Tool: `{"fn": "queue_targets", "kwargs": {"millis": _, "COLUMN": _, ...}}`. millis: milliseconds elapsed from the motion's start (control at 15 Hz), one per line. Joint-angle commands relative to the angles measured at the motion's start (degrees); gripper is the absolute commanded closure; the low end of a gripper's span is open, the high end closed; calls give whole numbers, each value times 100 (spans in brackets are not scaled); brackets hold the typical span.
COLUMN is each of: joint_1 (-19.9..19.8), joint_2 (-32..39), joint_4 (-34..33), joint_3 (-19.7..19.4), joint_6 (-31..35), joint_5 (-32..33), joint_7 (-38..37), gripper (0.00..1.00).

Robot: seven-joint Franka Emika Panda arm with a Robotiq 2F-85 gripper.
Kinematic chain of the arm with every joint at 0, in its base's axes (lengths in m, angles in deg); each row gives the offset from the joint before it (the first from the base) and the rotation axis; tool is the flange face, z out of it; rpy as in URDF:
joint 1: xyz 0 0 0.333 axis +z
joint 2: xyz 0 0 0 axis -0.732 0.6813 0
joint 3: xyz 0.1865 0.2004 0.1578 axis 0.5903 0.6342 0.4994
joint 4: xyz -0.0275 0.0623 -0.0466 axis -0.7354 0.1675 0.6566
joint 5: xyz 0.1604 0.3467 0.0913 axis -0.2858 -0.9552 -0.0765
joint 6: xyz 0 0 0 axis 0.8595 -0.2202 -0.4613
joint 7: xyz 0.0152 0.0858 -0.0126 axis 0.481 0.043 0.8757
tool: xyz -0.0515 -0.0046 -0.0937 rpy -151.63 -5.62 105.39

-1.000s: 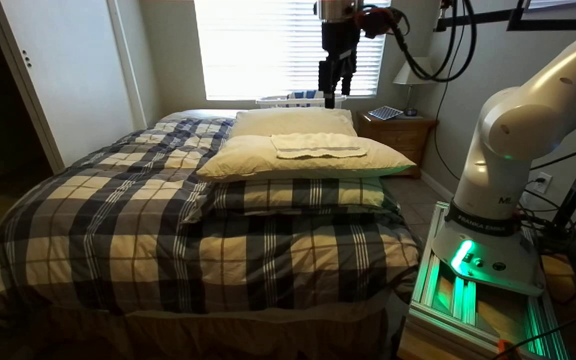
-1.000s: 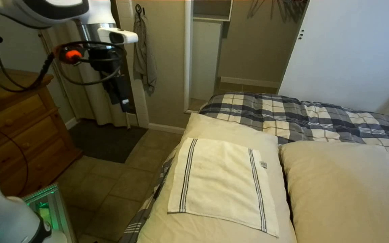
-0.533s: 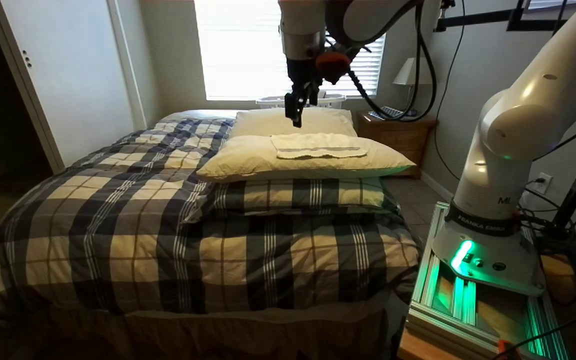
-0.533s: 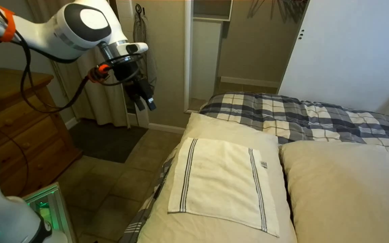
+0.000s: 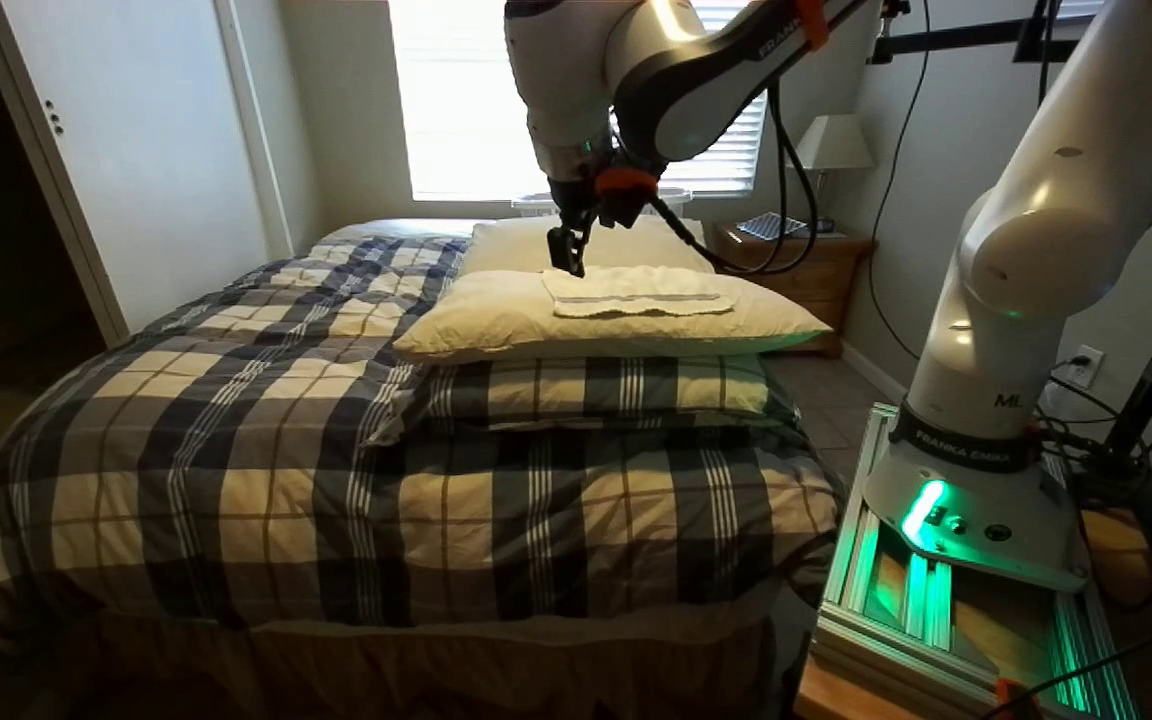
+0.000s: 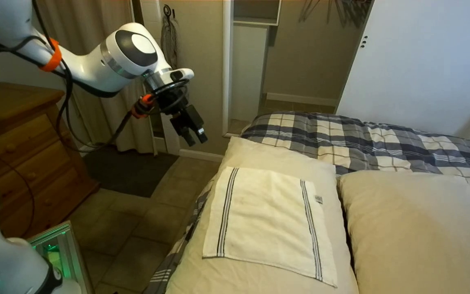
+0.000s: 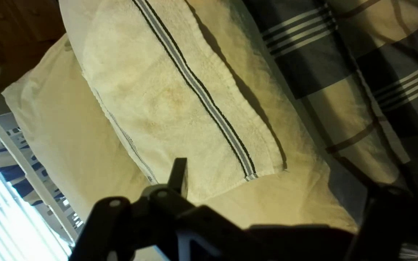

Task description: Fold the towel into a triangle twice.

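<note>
Here hangs the tool (image 6: 195,139), jaws parted, gripping nothing, off the far end of the towel (image 6: 267,220), spread unfolded across the pillow (image 6: 282,159). Ideally it nips one far corner, never the pillow, then sweeps diagonally nearward.

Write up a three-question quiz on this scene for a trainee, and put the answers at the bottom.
1. Multiple choice: what does the towel lie on?
A) the nightstand
B) a cream pillow
C) the floor

2. True or false: the claw is gripping the towel.

3. Short answer: how many striped bands show on the towel in an exterior view, and where do they run?

Key:
1. B.
2. False; the claw hangs open, apart from the towel.
3. Two, each running near one of two opposite edges.
</note>
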Motion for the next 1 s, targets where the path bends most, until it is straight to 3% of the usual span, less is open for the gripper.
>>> {"fn": "queue_targets", "kwargs": {"millis": 0, "joint_1": 310, "joint_2": 48, "joint_4": -34, "joint_3": -288, "joint_6": -54, "joint_5": 61, "joint_7": -46, "gripper": 0}}
{"fn": "queue_targets", "kwargs": {"millis": 200, "joint_1": 316, "joint_2": 48, "joint_4": -58, "joint_3": -286, "joint_6": -54, "joint_5": 63, "joint_7": -49, "gripper": 0}}
{"fn": "queue_targets", "kwargs": {"millis": 933, "joint_1": 302, "joint_2": 1005, "joint_4": -27, "joint_3": -1051, "joint_6": 1508, "joint_5": 574, "joint_7": -525, "gripper": 0}}
